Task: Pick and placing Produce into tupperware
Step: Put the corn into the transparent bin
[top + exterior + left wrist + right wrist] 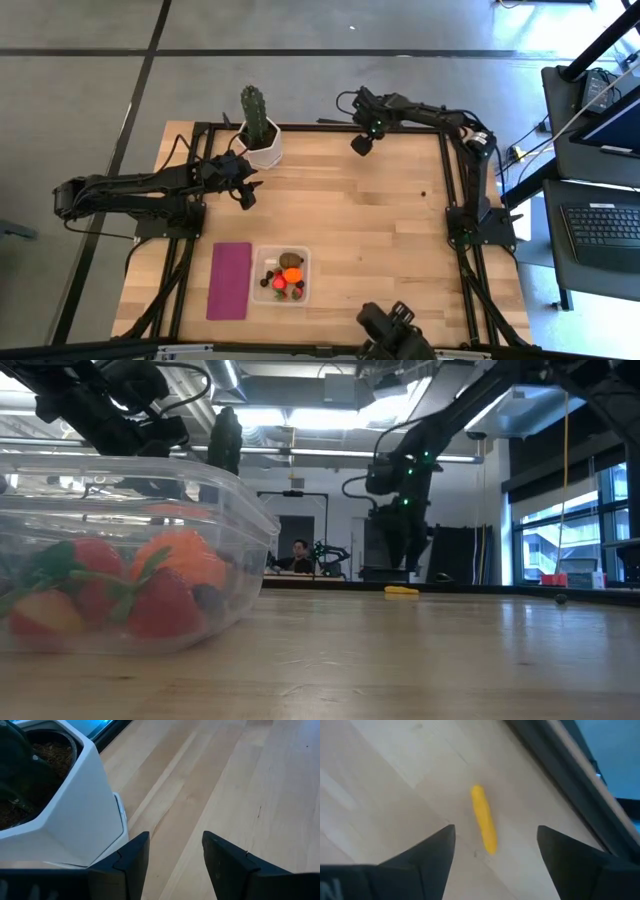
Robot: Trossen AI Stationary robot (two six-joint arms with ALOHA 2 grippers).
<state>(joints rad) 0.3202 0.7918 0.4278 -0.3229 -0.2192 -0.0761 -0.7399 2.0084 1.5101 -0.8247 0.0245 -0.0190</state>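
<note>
1. Tupperware [304,277] sits at the tabletop's near edge, already holding strawberries and an orange; likely light, flexible
2. Right tool [495,842], wide open and empty, hovers over the yellow piece [484,826] at the far edge; likely light, slippery; grip across its middle
3. Left tool [172,845], half-open, empty, waits beside the cactus pot [75,815]

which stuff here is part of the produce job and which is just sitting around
Job: tupperware holding orange ball, strawberries and kiwi; yellow piece under the open right gripper.

Lying about: cactus in white pot, magenta rectangle.
</note>
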